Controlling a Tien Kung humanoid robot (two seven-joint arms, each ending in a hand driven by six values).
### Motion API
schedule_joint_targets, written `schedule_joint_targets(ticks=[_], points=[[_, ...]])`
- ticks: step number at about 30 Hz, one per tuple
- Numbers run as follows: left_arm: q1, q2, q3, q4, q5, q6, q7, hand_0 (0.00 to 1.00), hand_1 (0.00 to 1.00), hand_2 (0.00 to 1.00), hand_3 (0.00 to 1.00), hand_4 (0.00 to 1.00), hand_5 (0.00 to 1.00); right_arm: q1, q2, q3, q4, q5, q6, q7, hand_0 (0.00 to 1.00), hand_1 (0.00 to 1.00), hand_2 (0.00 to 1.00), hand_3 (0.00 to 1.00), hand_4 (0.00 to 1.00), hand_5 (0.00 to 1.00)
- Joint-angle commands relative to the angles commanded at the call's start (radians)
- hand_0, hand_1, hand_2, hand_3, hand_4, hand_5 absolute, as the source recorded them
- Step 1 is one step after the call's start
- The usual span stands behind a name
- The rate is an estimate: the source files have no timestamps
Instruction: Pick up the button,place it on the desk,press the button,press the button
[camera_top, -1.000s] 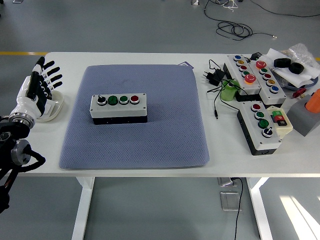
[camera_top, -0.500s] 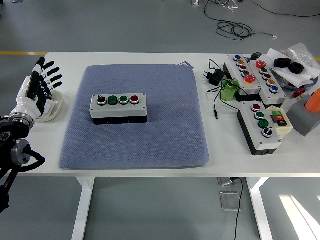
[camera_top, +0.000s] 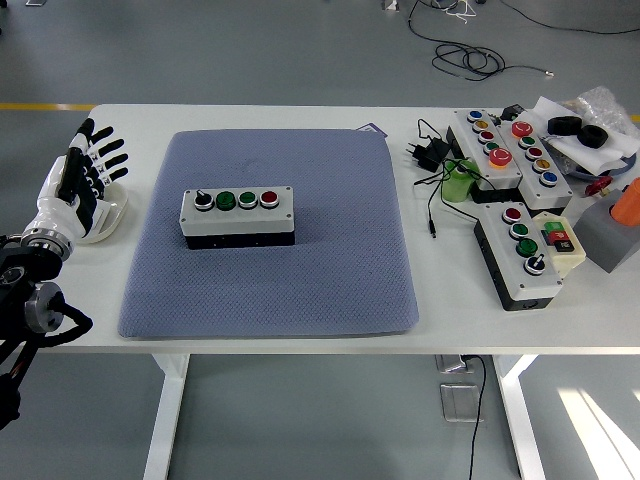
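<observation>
The button box (camera_top: 237, 216) sat flat on the grey mat (camera_top: 270, 290) in the middle of the table (camera_top: 300, 118), four controls up, with nothing touching it. The left hand (camera_top: 80, 185) was well apart at the table's left edge, fingers spread and empty; the right hand was out of view. Judging from this, the box appeared already placed, and both presses seemed to be left, as no finger was near any button.
</observation>
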Motion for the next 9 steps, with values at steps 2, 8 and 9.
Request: schedule_joint_targets(ticks=[2, 8, 9], points=[[0.001, 0.001, 0.000, 0.001, -0.001, 0.000, 0.000, 0.782, 0.807, 0.836, 0.852, 0.646, 0.998, 0.000, -0.001, -0.001, 0.000, 0.002, 0.000, 0.001, 0.787, 0.797, 0.817, 0.751, 0.412, 0.479], [0.007, 0.001, -0.004, 0.002, -0.002, -0.001, -0.004, 0.782, 0.807, 0.836, 0.852, 0.646, 0.998, -0.004, -0.001, 0.001, 0.000, -0.001, 0.001, 0.003, 0.787, 0.797, 0.817, 0.751, 0.412, 0.479], [0.007, 0.001, -0.004, 0.002, -0.002, -0.002, -0.004, 0.782, 0.807, 0.836, 0.852, 0.646, 0.998, -0.005, -0.001, 0.000, 0.000, -0.001, 0.001, 0.003, 0.787, 0.797, 0.817, 0.751, 0.412, 0.479]])
